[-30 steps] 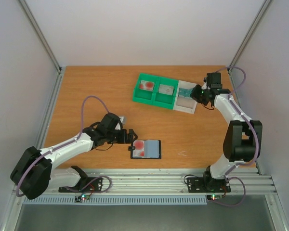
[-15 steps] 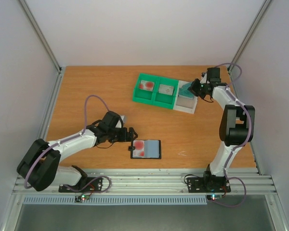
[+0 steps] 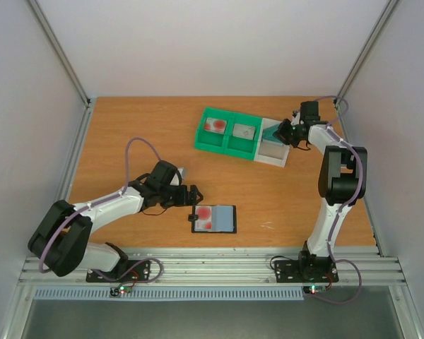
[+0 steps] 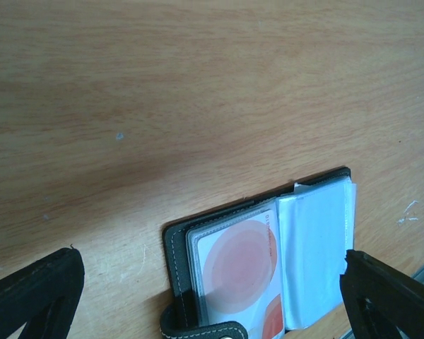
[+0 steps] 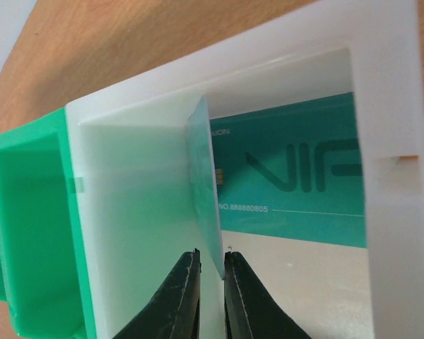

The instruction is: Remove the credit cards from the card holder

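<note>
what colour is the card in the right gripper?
Teal. The card sits edge-on in the right gripper at the white tray; right wrist view shows it best.

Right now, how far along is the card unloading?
Done: a red-marked card and a grey card sit in the green tray, one per compartment, and a teal VIP card lies flat in the white tray. In hand: the right gripper is letting go of another teal card on edge over that tray. Left: the open card holder has a red-circle card in its pocket; the left gripper hangs open beside it.
</note>
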### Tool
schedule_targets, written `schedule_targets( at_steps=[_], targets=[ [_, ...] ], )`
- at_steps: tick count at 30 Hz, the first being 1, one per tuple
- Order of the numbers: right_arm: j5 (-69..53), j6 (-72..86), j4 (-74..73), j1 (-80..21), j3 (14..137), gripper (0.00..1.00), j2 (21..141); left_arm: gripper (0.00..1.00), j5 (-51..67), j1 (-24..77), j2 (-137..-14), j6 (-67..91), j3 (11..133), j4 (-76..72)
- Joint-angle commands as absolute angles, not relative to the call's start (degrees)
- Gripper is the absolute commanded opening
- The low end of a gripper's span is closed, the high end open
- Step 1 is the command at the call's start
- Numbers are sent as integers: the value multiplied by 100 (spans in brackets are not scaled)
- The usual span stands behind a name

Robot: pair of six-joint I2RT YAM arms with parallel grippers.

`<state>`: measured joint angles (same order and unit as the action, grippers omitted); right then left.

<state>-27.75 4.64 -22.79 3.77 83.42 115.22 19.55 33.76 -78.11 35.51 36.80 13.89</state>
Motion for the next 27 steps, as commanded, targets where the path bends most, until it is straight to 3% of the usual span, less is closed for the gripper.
schedule_targets(
  at_steps=[1,17,27],
  targets=[
    [-2552,333,-2550,409,8720,12,11687,99,1827,3341,-7862,3450,3894,1412],
    [-1672,499,-3324,405,8808,21,11200,99,1930,3339,-8024,3414,3916,1559],
    [-1882,893,-3381,349,8531,25,10697,94,2485,3340,-8278,3714,3836,1248]
  ],
)
